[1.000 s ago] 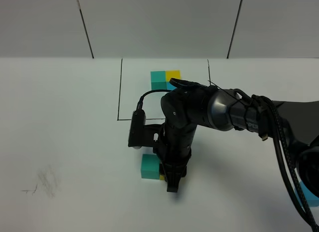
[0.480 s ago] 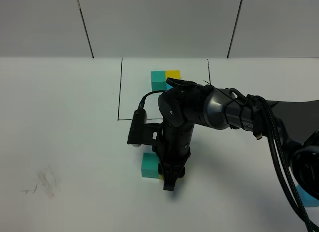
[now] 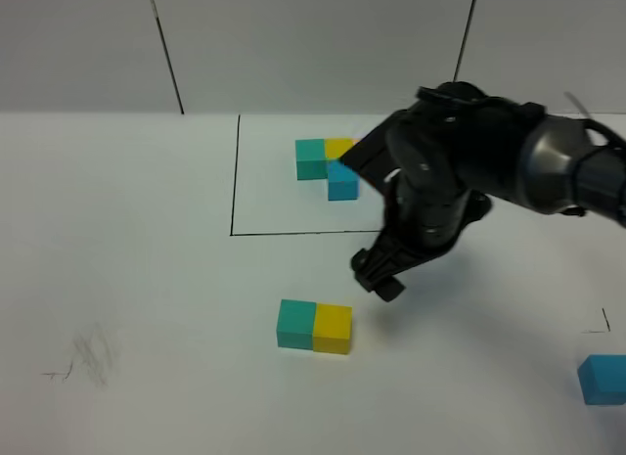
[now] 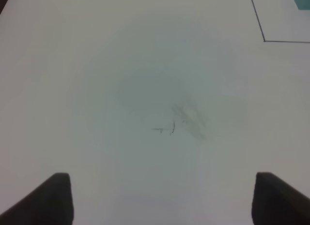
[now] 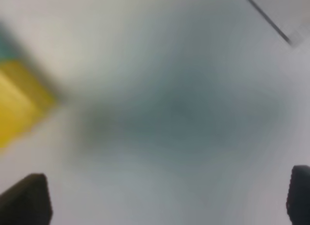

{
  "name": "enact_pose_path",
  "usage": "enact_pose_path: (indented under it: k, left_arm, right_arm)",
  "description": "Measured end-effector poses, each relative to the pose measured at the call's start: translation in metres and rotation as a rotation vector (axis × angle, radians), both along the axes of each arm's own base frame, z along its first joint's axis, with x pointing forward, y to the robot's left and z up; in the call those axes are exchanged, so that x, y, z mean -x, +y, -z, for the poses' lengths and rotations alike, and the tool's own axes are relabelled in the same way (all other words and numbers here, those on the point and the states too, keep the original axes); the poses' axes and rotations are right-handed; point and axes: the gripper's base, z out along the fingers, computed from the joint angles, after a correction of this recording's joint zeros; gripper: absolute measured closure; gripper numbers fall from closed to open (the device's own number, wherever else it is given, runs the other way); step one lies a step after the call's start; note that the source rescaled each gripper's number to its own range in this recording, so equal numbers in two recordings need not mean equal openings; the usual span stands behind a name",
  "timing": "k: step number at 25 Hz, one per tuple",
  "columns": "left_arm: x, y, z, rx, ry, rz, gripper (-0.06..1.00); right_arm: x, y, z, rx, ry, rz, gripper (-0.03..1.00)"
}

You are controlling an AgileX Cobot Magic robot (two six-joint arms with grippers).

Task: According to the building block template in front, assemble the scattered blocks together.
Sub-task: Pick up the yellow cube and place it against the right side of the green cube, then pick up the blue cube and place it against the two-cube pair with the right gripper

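Spreading across every view is the white table (image 3: 117,240), and the largest thing above it is the black right arm (image 3: 469,171), which reaches in from the right side and bends down toward the middle. Next in size is the thin black drawn rectangle (image 3: 235,181) at the far centre of the table. The building block template (image 3: 323,161) sits inside it, with teal and yellow cubes side by side and a blue cube joined in front of the yellow one to make an L. Nearer the camera and outside the frame, the loose teal cube (image 3: 295,324) and the loose yellow cube (image 3: 333,329) rest touching, teal on the left. The loose blue cube (image 3: 601,380) lies well apart from them, near the table's front right corner. The right gripper (image 3: 377,276) hangs above the table between the frame's front line and that pair, off to their right. Its wrist view is badly blurred, but the dark fingertips (image 5: 24,201) stand wide apart with nothing between them. The left gripper (image 4: 167,201) is likewise spread wide and empty over bare table, above a faint grey scuff mark (image 4: 186,119).
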Motion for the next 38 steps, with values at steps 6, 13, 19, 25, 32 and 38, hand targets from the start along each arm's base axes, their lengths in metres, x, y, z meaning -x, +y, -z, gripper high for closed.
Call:
enact_pose_path:
  k: [6, 13, 19, 25, 32, 38]
  left_arm:
    - [0.000, 0.000, 0.000, 0.000, 0.000, 0.000, 0.30]
    - [0.000, 0.000, 0.000, 0.000, 0.000, 0.000, 0.30]
    - [0.000, 0.000, 0.000, 0.000, 0.000, 0.000, 0.30]
    - [0.000, 0.000, 0.000, 0.000, 0.000, 0.000, 0.30]
    - [0.000, 0.000, 0.000, 0.000, 0.000, 0.000, 0.30]
    - [0.000, 0.000, 0.000, 0.000, 0.000, 0.000, 0.30]
  right_arm:
    - [0.032, -0.089, -0.005, -0.103, -0.082, 0.302, 0.01]
    - [0.073, -0.164, 0.009, -0.146, -0.084, 0.582, 0.02]
    - [0.088, -0.186, 0.031, -0.144, -0.054, 0.622, 0.03]
    - [0.092, -0.186, 0.046, -0.158, -0.034, 0.605, 0.03]
    - [0.085, -0.185, 0.071, -0.151, 0.015, 0.601, 0.05]
    - [0.083, -0.184, 0.085, -0.139, 0.053, 0.590, 0.23]
